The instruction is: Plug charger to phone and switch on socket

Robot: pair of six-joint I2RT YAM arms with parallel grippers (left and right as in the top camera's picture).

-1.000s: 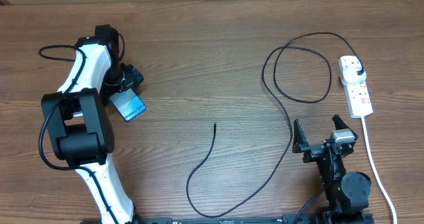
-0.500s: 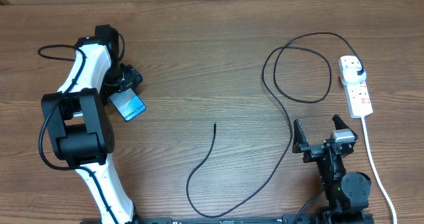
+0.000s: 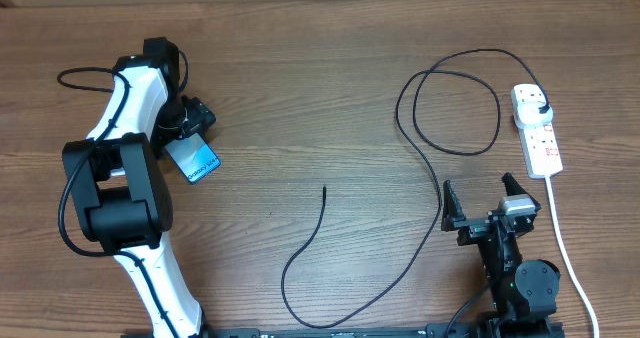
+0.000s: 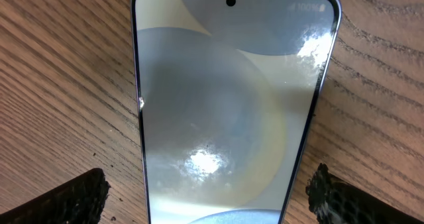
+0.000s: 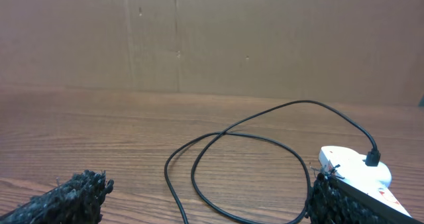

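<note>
Nothing moved, phone (image 4: 228, 111) lying flat, screen lit

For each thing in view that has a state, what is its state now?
charger: one end in socket, free end loose on table
socket: switch position too small to tell
phone: screen lit, flat on table, charger not connected
left end effector: open, over the phone
right end effector: open, empty

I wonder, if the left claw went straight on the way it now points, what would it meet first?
The phone: the open left claw points straight at its lit screen, straddling it. Depth is unclear.
</note>
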